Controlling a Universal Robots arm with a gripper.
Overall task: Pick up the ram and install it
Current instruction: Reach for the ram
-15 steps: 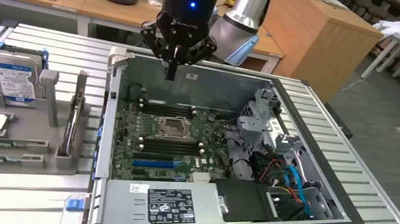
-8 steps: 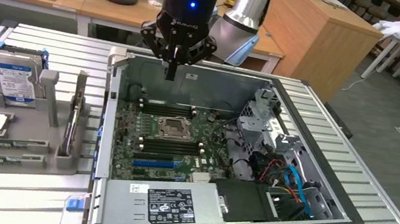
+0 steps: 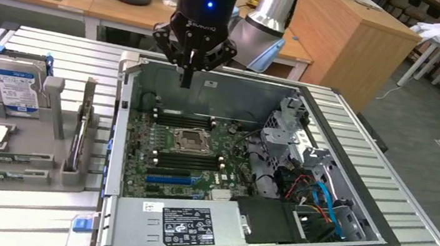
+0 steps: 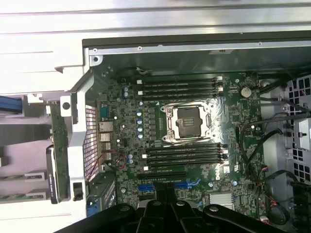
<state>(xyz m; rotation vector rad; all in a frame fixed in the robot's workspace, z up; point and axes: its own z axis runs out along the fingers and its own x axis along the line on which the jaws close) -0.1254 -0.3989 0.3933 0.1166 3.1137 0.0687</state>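
Tool (image 3: 185, 80) (fingers together) over motherboard (image 4: 124, 133); ram (image 3: 79, 137) upright in holder (image 3: 29, 176).

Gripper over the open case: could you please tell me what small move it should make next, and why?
Probably shift toward the exterior view's left, over the gray holder: the gripper is shut and looks empty above the motherboard, while the ram stands on edge in that holder.

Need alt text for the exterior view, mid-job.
The arm's gripper, fingers shut, hangs over the far side of an open computer case, above its motherboard. On the exterior view's left, a grey holder carries a blue-labelled hard drive.
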